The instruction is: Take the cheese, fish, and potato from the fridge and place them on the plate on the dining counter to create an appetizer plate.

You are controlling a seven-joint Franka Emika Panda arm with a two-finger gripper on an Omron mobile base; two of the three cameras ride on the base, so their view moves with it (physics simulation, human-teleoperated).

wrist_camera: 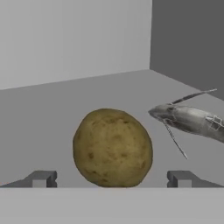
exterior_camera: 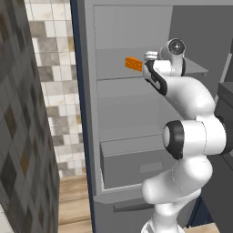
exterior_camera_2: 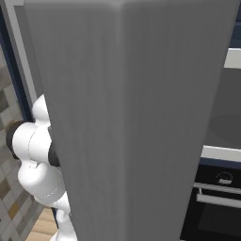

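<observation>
Left base view: we see the fridge [exterior_camera: 132, 113] standing open, grey shelves and a drawer inside. The white arm reaches in at an upper shelf. The cheese [exterior_camera: 133, 64], an orange wedge, lies on that shelf just left of the wrist. Tiled wall to the left, wood floor below.

Right base view: we face the grey outer face of the fridge door [exterior_camera_2: 132, 117] up close; part of the arm shows at its left edge, and an oven [exterior_camera_2: 219, 197] sits at the lower right.

Hand view: we look along the tool [wrist_camera: 112, 178]. Its jaws stand wide apart and hold nothing. The potato [wrist_camera: 112, 147] rests on the grey shelf between the two fingertips [wrist_camera: 41, 178], not touched by either. The fish [wrist_camera: 192, 121] lies just right of the potato, apart from it.
</observation>
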